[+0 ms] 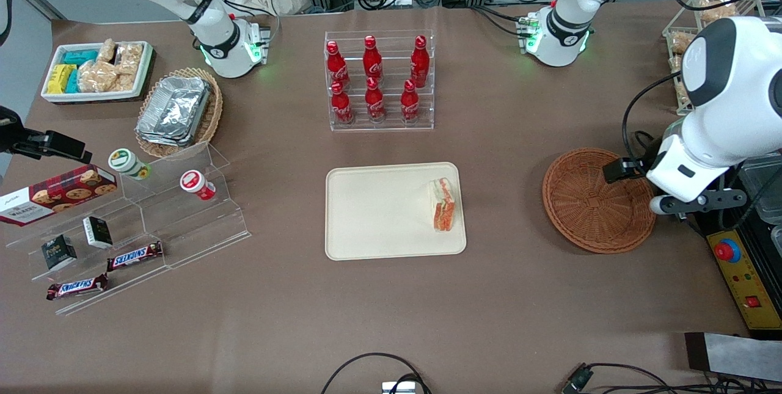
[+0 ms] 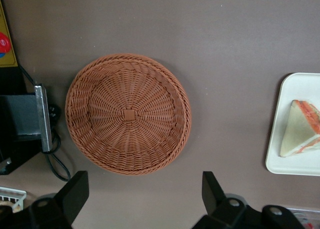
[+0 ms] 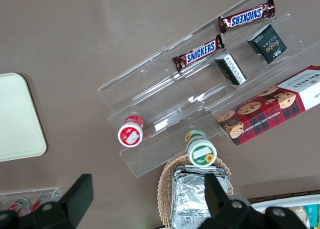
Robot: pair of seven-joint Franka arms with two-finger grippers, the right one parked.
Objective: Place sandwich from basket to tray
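Seen resting flat on the brown table [image 1: 519, 296], midway along it: cream-beige tray [image 1: 379, 214], rectangular, with rounded corners and a low rim. Set well apart toward the working arm's end: round reddish-brown wicker basket [image 1: 589, 211], shallow, weave spiralling out from a small square centre, nothing inside. Hung above the basket's edge on the working arm's side: left gripper [image 2: 145, 196], fingers [image 2: 75, 191] spread wide and gripping nothing. Lay on the tray, at its edge nearest the basket: sandwich [image 1: 442, 204], a small triangular wedge of pale white bread, red-orange and light filling banded along its cut side; from the wrist, broad bread face turned up, orange stripes running down two edges [image 2: 301, 135]. Stood farther from the front camera than the tray: clear rack of red bottles [image 1: 376, 79].
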